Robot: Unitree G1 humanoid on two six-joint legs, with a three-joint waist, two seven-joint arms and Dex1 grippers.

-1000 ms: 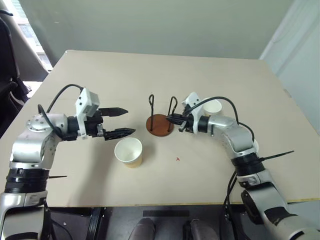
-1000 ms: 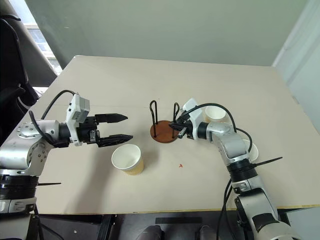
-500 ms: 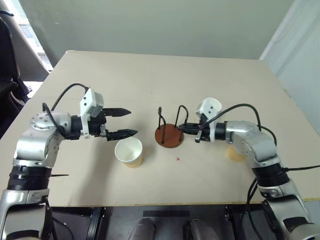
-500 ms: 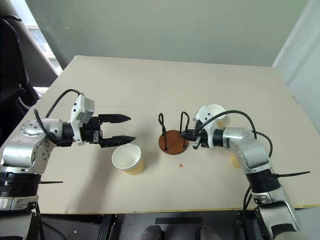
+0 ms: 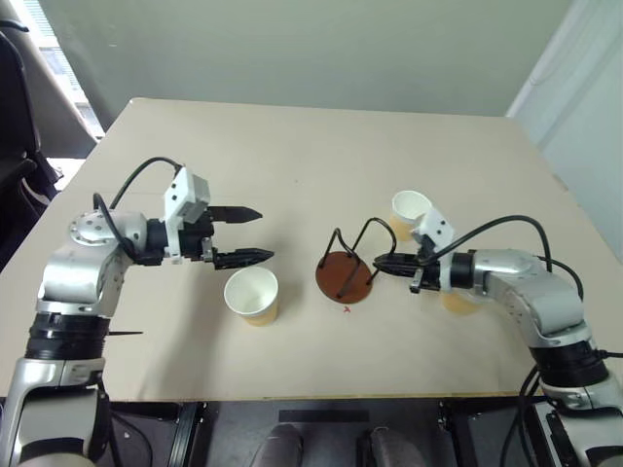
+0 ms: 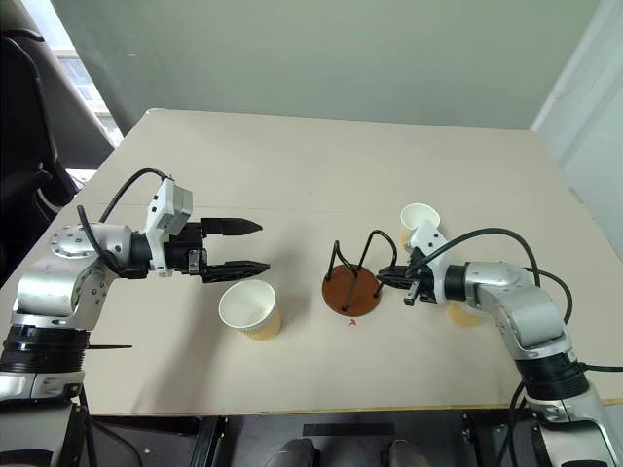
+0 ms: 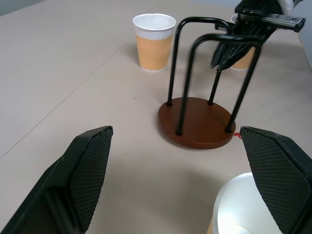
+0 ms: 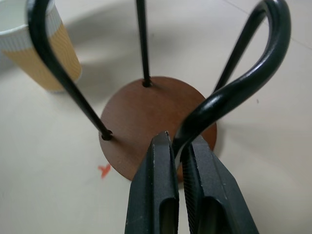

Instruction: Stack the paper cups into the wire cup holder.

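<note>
Beige tabletop (image 5: pixel 292 136) runs bare and wide beyond both arms, and near its middle my right gripper (image 8: pixel 179 161) is pinched onto one black loop of the wire cup holder (image 5: pixel 345 275), tilting it. From the right wrist I see that wire clamped between the fingers. My left gripper (image 5: pixel 251 234) hangs spread wide just above the nearest paper cup (image 5: pixel 251 295), another paper cup (image 5: pixel 410 211) standing behind my right arm.

A pale beige bench (image 5: pixel 292 146) runs back to a plain grey-green wall (image 5: pixel 292 49). Past its far right corner stands a white panel (image 5: pixel 584 97). Off the far left corner, daylight comes through a window (image 5: pixel 49 58), with a dark chair (image 6: pixel 24 146) beside the left edge.
</note>
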